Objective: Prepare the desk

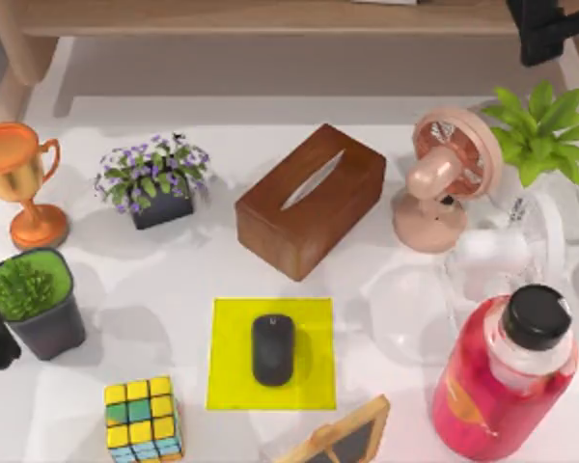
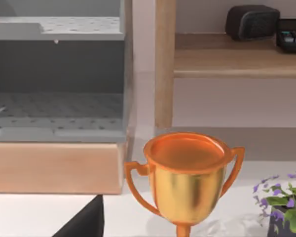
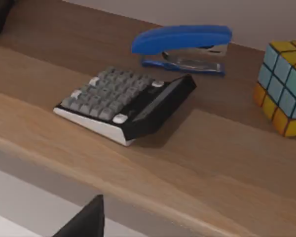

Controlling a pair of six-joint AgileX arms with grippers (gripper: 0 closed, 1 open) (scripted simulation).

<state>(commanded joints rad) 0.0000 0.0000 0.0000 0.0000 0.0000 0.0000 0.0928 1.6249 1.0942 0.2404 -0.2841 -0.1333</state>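
The white desk [image 1: 174, 270] spreads wide under everything. A red bottle [image 1: 502, 386] stands at its right front corner, a brown tissue box [image 1: 309, 200] sits mid-desk, and a black mouse [image 1: 272, 349] lies on a yellow mat [image 1: 227, 386] near the front edge

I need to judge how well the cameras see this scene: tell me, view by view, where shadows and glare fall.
Top view: soft grey shadows pool on the desk beside the tissue box and trophy; the red bottle carries pale highlights. Left wrist view: the trophy's gold bowl shows a bright vertical sheen. Right wrist view: the calculator casts a dark shadow on the wooden shelf.
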